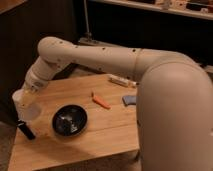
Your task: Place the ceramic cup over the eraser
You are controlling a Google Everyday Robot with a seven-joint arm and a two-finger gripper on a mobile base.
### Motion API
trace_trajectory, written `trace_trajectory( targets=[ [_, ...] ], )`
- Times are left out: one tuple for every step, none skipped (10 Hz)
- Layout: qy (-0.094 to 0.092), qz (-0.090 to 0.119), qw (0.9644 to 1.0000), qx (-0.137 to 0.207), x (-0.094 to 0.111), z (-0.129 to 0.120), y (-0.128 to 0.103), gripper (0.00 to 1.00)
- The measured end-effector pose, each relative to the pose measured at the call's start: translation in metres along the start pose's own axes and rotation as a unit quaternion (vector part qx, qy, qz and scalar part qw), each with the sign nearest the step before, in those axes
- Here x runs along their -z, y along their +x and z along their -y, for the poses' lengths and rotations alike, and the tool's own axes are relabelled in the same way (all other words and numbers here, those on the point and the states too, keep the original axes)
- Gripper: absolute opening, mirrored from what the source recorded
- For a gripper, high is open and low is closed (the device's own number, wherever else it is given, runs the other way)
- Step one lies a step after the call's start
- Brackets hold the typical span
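Note:
The white ceramic cup hangs from my gripper at the far left of the wooden table, held mouth down and tilted. The gripper is shut on the cup, well above and slightly behind the eraser, a small black bar lying near the table's left edge. The cup's lower rim covers the eraser's upper end in this view. The cup looks well above the table, not resting on it.
A wide black bowl sits right of the eraser. An orange carrot-like piece lies mid-table, a blue cloth-like piece to its right, a white bar at the back. My arm fills the right side.

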Motion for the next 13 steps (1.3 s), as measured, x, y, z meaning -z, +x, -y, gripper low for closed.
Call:
trace_trajectory(
  targets=[
    [-0.006,0.003,1.0000,0.004,-0.014,0.007,0.000,0.03],
    [-0.009,0.005,0.9999,0.008,-0.024,0.011,0.002,0.03],
    [-0.014,0.011,0.9998,0.012,-0.032,0.015,0.003,0.03],
    [-0.017,0.015,0.9996,0.016,-0.033,0.015,0.001,0.03],
    [-0.021,0.017,0.9995,0.019,-0.034,0.013,-0.001,0.03],
    [-0.025,0.017,0.9993,0.021,-0.034,0.011,-0.003,0.03],
    [-0.028,0.017,0.9992,0.025,-0.033,0.007,-0.004,0.03],
    [-0.031,0.016,0.9990,0.028,-0.033,0.004,-0.005,0.03],
    [-0.033,0.015,0.9989,0.030,-0.034,0.002,-0.006,0.03],
    [-0.037,0.014,0.9987,0.033,-0.038,-0.001,-0.007,0.03],
    [-0.039,0.014,0.9986,0.034,-0.041,-0.002,-0.008,0.03],
    [-0.039,0.015,0.9985,0.036,-0.044,-0.002,-0.009,0.03],
    [-0.041,0.015,0.9983,0.039,-0.048,-0.002,-0.012,0.03]
  ],
)
